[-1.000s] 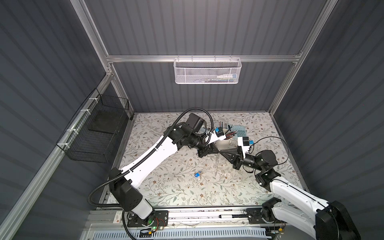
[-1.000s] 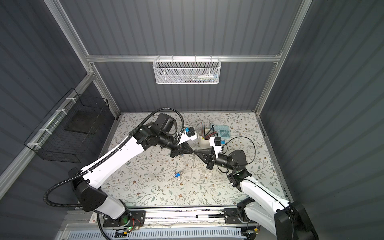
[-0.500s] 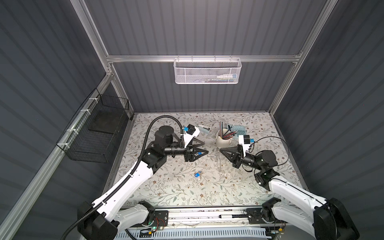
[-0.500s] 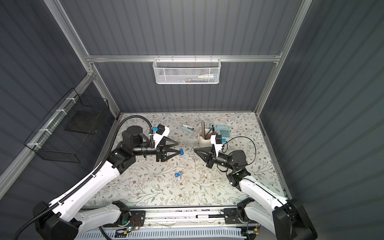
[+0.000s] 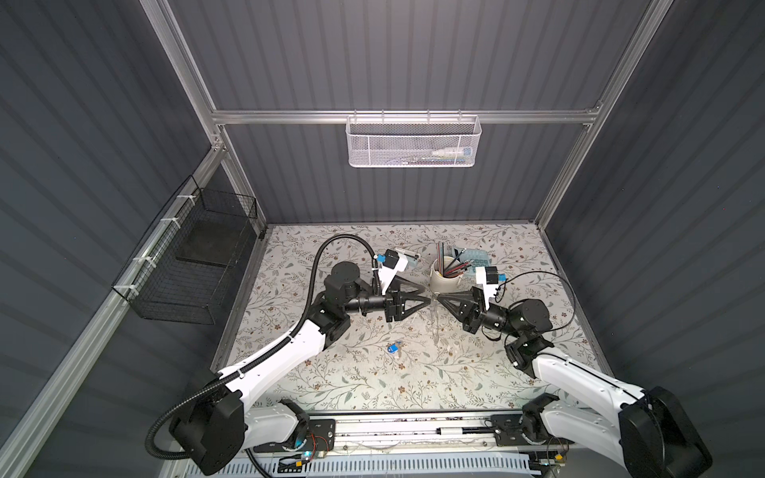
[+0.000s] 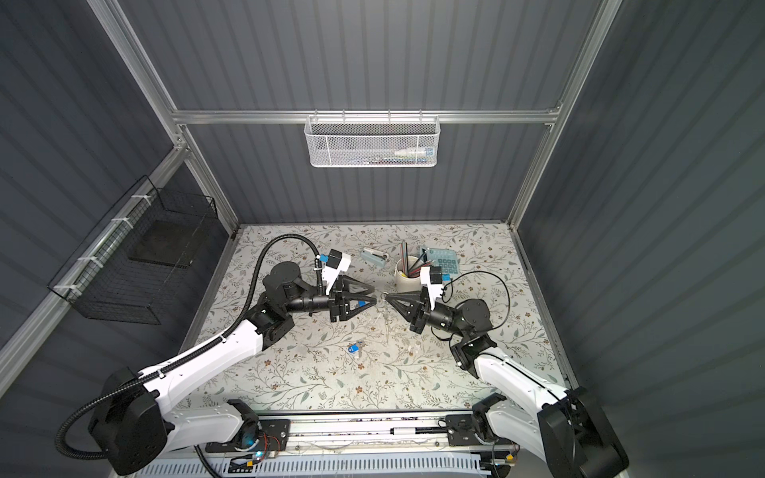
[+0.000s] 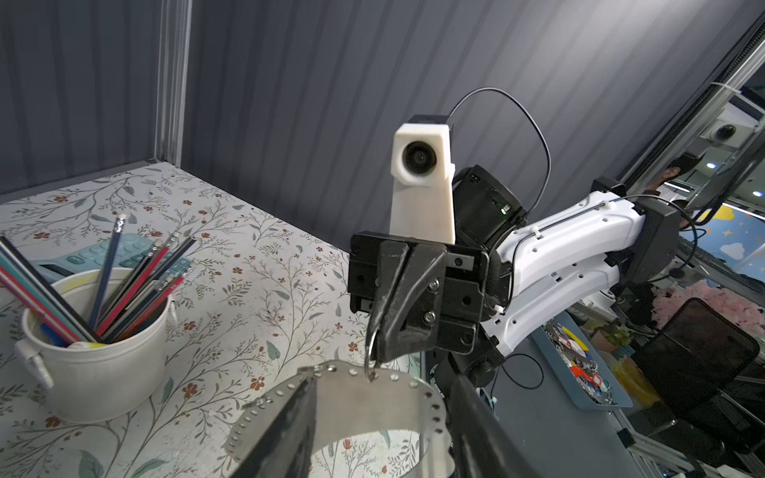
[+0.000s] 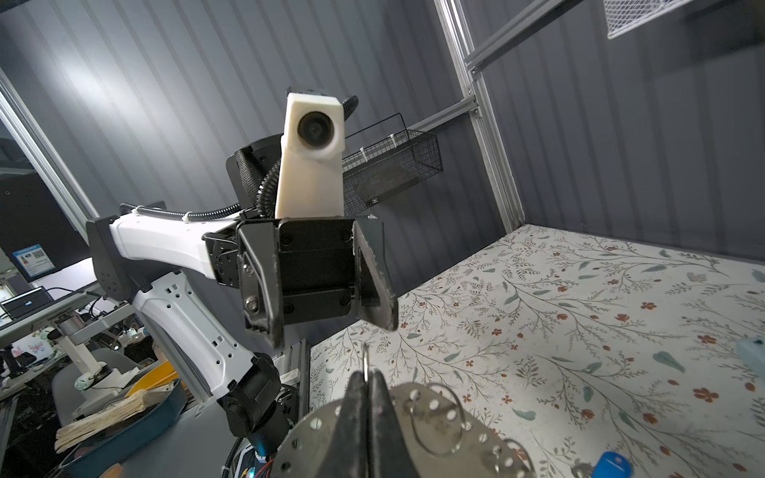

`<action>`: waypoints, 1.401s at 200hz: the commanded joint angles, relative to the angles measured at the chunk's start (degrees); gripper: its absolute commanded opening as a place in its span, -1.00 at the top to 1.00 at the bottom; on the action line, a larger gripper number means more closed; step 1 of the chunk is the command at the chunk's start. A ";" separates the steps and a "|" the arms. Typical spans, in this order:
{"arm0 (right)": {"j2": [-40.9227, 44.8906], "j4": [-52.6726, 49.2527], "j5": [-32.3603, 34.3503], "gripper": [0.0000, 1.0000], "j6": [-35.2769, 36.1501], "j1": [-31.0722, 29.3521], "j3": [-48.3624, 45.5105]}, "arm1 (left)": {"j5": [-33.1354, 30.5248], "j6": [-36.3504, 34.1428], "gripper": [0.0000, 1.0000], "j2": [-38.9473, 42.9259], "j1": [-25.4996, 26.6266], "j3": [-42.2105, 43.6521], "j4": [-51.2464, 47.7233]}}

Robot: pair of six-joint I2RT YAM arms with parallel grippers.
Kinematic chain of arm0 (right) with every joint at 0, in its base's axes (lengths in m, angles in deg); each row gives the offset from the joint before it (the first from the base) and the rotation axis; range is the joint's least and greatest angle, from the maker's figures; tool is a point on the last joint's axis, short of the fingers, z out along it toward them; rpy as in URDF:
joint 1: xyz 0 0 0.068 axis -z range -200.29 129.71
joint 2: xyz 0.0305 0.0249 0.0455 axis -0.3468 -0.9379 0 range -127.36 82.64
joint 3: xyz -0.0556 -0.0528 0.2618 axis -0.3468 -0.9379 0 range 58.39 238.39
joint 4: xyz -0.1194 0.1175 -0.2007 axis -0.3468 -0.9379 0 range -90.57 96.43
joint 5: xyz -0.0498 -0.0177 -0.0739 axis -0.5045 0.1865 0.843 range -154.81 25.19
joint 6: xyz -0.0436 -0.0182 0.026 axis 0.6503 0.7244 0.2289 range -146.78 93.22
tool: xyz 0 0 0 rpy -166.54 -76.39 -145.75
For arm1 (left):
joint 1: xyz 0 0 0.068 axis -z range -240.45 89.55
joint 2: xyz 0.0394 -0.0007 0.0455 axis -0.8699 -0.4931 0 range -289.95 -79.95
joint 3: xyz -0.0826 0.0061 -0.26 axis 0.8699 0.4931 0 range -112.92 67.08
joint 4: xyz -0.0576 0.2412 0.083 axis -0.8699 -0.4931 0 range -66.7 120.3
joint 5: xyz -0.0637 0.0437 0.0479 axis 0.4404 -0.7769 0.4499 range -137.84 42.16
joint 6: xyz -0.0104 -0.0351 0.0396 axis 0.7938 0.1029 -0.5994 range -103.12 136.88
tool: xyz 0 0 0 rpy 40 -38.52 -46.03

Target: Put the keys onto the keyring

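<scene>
Where the desk [image 5: 372, 389] meets the front rail, the floral top is bare, with open room to both sides. Just past that lies a loose key [image 5: 394, 348], blue tag showing, metal part too small to read. Mid-desk, the left end effector [image 5: 428, 296] is released, jaws apart and nothing between them, tips just short of the right end effector [image 5: 439, 297]. That one is clenched on the keyring [image 7: 393, 397], pinching a thin wire loop at its studded rim. The keyring is held above the desk and is barely visible in both top views. A second key [image 8: 612, 464] lies on the desk below the left end effector, cut off by the frame edge. Farther back is a cup [image 5: 445, 281] of pencils, near the tips. The stapler [image 5: 410, 260] and calculator [image 5: 476, 260] are part-hidden by the wrist cameras.
</scene>
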 commanded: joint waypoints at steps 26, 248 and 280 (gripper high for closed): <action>0.30 3.50 -1.06 1.00 -1.28 0.18 1.35 | -1.68 0.35 0.11 -2.05 1.64 -0.99 2.93; -1.42 4.70 -2.26 1.00 -2.05 0.17 1.37 | -0.61 3.86 0.68 -5.82 2.21 -4.38 1.84; -1.37 4.73 -2.22 1.00 -2.05 0.16 1.49 | -0.34 3.42 0.90 -6.20 2.24 -4.71 1.13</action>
